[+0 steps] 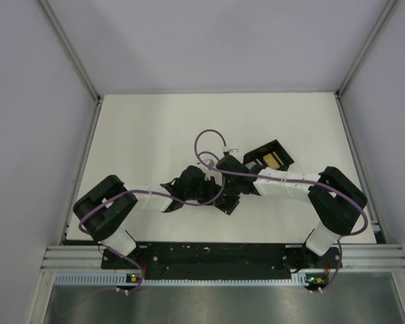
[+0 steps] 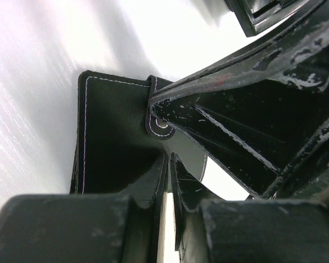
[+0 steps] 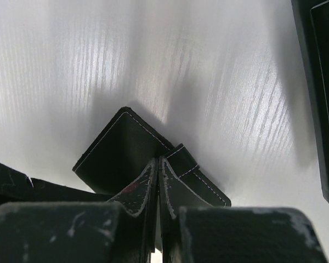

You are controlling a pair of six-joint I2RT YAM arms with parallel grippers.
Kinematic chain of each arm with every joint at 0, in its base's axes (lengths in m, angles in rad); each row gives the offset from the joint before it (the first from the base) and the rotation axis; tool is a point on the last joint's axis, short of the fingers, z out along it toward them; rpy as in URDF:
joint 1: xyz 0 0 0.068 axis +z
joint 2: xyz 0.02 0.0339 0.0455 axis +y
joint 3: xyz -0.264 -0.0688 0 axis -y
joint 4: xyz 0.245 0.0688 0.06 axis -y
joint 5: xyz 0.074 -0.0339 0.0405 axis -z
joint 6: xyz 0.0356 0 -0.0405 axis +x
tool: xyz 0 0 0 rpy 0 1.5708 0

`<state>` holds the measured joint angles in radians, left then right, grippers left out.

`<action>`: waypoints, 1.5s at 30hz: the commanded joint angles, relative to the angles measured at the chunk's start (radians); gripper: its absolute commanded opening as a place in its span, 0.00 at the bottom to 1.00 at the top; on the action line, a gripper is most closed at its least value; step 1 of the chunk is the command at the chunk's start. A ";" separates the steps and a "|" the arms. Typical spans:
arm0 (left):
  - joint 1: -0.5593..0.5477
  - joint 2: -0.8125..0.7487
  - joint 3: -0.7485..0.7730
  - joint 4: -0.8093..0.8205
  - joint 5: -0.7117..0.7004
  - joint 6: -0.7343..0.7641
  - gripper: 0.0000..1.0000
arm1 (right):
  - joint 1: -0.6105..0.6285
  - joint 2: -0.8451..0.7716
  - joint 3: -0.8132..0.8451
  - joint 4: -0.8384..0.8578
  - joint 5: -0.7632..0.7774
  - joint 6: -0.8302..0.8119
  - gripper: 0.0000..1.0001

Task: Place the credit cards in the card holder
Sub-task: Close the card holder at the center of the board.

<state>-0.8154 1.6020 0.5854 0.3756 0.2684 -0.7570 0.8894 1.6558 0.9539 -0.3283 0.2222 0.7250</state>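
Right wrist camera, nearest first: the right gripper (image 3: 159, 167) has its two fingers pressed flat together. Their tips meet on the stitched edge of the card holder (image 3: 118, 150), right where a short strap (image 3: 185, 159) folds over it. It seems to pinch that strap, though the fingers hide the contact itself. The holder is black leather with pale stitching, and the white table (image 3: 170, 60) spreads out behind it. Farther off, along the right edge, runs one wall of an open black box (image 3: 318, 109), well apart from the holder.

Left wrist camera gives what that view lacks. At the bottom, the left gripper (image 2: 168, 164) is nearly closed, with only a thin slit between its fingers, and is clamped on the holder's near edge. Beyond it, the strap carries a metal snap (image 2: 162, 124), and the right gripper's scratched fingers come in from the right and close just beside it.

Top external camera shows the two grippers meeting mid-table, the holder mostly hidden beneath them. Past them the box stands open, with a gold patch (image 1: 273, 160) inside it.
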 commanded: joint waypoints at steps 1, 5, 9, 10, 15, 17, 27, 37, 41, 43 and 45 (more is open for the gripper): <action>-0.002 -0.004 -0.024 -0.014 -0.029 0.005 0.11 | 0.016 -0.042 -0.075 -0.032 0.032 -0.012 0.00; -0.002 -0.051 -0.045 -0.006 -0.057 0.007 0.15 | 0.016 -0.131 -0.102 -0.003 0.054 -0.004 0.00; -0.002 -0.126 -0.084 0.005 -0.104 0.005 0.20 | 0.016 -0.186 -0.112 0.005 0.057 -0.007 0.04; -0.002 -0.132 -0.079 -0.007 -0.106 0.011 0.21 | 0.016 -0.194 -0.113 0.006 0.051 -0.009 0.04; -0.002 -0.113 -0.055 -0.026 -0.083 0.031 0.20 | 0.016 -0.197 -0.130 0.052 0.011 -0.013 0.04; -0.005 -0.103 -0.052 -0.023 -0.078 0.027 0.20 | 0.016 -0.188 -0.133 0.070 -0.010 -0.015 0.04; -0.004 -0.067 -0.052 0.022 -0.044 0.012 0.20 | 0.016 -0.139 -0.126 0.110 -0.046 -0.013 0.04; -0.002 -0.059 -0.052 0.026 -0.038 0.007 0.19 | 0.017 -0.087 -0.113 0.112 -0.046 -0.022 0.04; -0.004 -0.056 -0.050 0.029 -0.037 0.007 0.19 | 0.014 -0.065 -0.112 0.112 -0.043 -0.025 0.05; -0.002 -0.054 -0.052 0.028 -0.035 0.008 0.19 | 0.014 -0.057 -0.113 0.110 -0.050 -0.024 0.05; -0.004 -0.054 -0.055 0.028 -0.035 0.008 0.19 | 0.014 -0.053 -0.112 0.107 -0.055 -0.025 0.05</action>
<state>-0.8181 1.5322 0.5163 0.3832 0.2218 -0.7547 0.8948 1.5551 0.8280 -0.2131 0.1825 0.7139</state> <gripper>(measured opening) 0.194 0.045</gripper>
